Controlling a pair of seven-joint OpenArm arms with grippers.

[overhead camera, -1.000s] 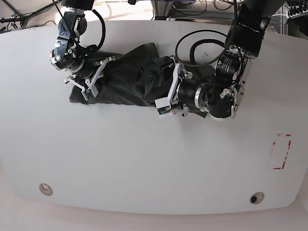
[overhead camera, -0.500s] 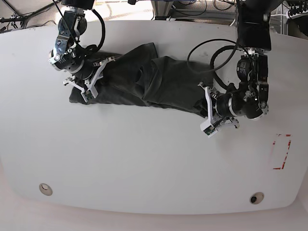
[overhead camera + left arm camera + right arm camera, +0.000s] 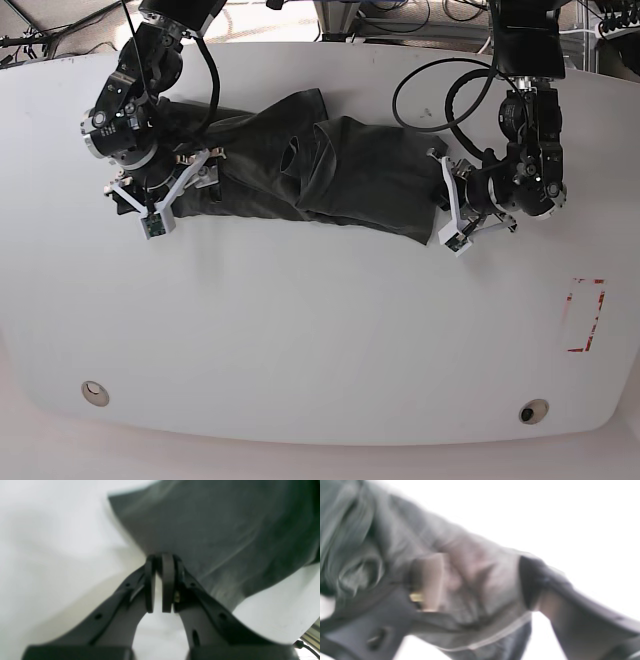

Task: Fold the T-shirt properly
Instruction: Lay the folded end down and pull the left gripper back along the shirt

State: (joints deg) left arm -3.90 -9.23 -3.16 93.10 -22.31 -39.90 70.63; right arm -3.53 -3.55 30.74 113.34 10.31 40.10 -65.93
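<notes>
The dark grey T-shirt point(image 3: 340, 170) lies bunched in a long strip across the far half of the white table point(image 3: 300, 330). At its right end my left gripper point(image 3: 447, 205) has come together above the hem. In the left wrist view the fingertips point(image 3: 167, 562) meet above the T-shirt point(image 3: 225, 530) edge, and the left gripper point(image 3: 160, 558) is shut on nothing. My right gripper point(image 3: 160, 195) hovers over the strip's left end. The blurred right wrist view shows the right gripper point(image 3: 480, 585) with jaws wide apart and the T-shirt point(image 3: 475, 562) fabric lying between them.
A red-outlined rectangle point(image 3: 585, 315) is marked near the table's right edge. Two small round holes point(image 3: 95, 392) point(image 3: 533, 411) sit near the front edge. Black cables point(image 3: 440, 90) loop beside the arm at the back right.
The left gripper travelled from the shirt's middle to its right end and closed above the hem. The right gripper let go and opened, shifting slightly left at the shirt's left end.
</notes>
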